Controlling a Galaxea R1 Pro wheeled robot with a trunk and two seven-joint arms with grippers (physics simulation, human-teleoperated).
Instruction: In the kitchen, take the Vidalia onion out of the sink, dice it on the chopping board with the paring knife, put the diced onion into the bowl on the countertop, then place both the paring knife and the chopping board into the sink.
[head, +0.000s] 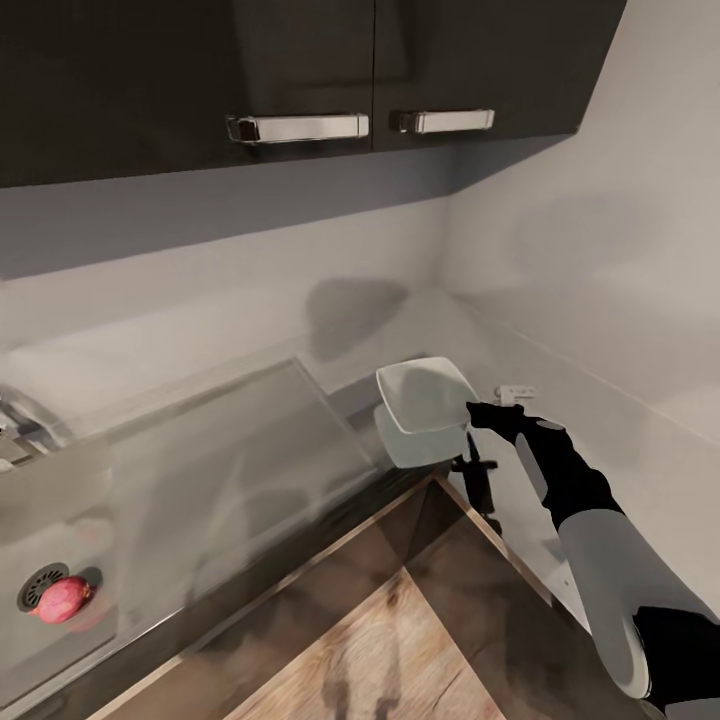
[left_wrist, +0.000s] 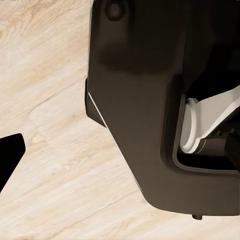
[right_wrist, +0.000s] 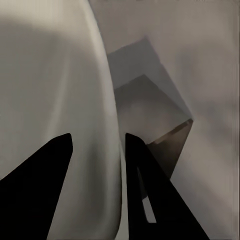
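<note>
The sink (head: 200, 470) is brushed grey steel with a dull sheen. The bowl (head: 425, 395) looks smooth, glossy white ceramic. The bench (head: 560, 350) is smooth matt grey. The floor (left_wrist: 55, 165) is pale grained wood. The cabinet handles (head: 300, 128) are polished chrome.

Dark wall cabinets (head: 300, 70) overhang the bench (head: 560, 360), capping headroom. The corner walls close off the far side beyond the bowl (head: 425, 395). The sink (head: 230, 470) lies below the cabinets too.

I see the white bowl (head: 425, 395) tilted above the grey countertop (head: 600, 400); at eight o'clock of it, the pinkish Vidalia onion (head: 62, 598) lies beside the sink (head: 230, 470) drain.
</note>
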